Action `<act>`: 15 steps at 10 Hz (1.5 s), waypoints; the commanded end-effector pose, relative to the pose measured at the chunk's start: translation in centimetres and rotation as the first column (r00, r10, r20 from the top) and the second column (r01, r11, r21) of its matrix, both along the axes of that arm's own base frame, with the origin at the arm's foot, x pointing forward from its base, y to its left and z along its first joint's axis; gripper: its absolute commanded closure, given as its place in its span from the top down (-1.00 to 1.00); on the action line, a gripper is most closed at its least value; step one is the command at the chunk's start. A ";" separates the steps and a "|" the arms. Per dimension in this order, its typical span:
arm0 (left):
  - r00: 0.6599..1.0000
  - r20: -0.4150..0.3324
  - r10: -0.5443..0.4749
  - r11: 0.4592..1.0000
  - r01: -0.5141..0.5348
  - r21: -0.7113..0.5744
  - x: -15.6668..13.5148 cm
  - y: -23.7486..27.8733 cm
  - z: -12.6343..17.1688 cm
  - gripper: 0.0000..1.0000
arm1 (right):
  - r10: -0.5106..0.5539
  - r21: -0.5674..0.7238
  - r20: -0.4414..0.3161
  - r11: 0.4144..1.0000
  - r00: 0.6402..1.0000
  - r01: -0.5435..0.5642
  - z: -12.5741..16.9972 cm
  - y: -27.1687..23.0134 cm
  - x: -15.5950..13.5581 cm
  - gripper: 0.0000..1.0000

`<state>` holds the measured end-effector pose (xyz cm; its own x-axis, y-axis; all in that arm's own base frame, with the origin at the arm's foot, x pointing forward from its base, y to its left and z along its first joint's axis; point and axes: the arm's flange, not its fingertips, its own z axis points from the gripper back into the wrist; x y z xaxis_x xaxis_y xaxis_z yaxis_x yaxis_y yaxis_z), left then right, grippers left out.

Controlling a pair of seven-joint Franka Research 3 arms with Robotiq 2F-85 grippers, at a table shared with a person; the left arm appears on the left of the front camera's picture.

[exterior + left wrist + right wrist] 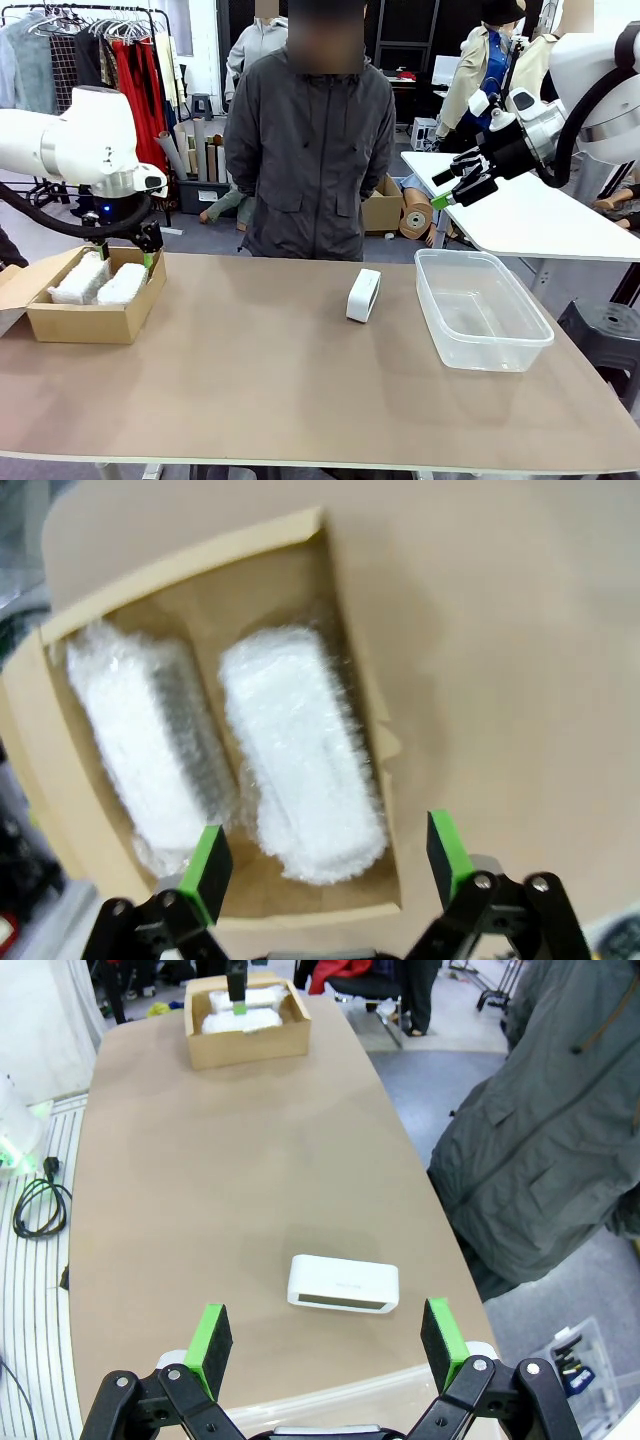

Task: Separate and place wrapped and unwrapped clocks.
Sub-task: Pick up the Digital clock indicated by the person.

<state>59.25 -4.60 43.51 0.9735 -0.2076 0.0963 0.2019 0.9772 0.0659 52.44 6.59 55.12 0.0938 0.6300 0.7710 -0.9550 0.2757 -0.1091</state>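
L: left end effector [325, 860] open over cardboard box [200, 580], 2 wrapped clocks [298, 770] below it, sorted together | R: right end effector [325, 1345] open, bare clock [343, 1284] ahead, apart; your likely next pick.

Front view: fixed, near edge of the tan table [250, 400], facing across to the person in a grey jacket [310, 150]. Left wrist view: close, steeply down into the open brown cardboard box [200, 590], centre-left. Right wrist view: higher, farther off, down the table's length; box at top, slim bare white rounded block [343, 1285] lower centre. All three share the box.
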 end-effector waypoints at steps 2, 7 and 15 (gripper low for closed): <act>0.953 0.040 -0.299 0.942 0.302 -0.144 -0.7 -0.4 2.9 1.00 | 0.003 0.003 0.003 1.000 1.000 -0.003 0.2 0.0 0.0 1.00; 0.554 0.214 -0.804 0.515 0.830 -0.214 -1.6 -1.6 10.2 1.00 | 0.003 0.003 0.003 1.000 1.000 -0.003 0.2 0.0 0.0 1.00; 0.122 0.608 -0.785 0.073 0.992 -0.104 -2.9 4.7 15.7 1.00 | 0.003 0.003 0.003 1.000 1.000 -0.003 0.2 0.0 0.0 1.00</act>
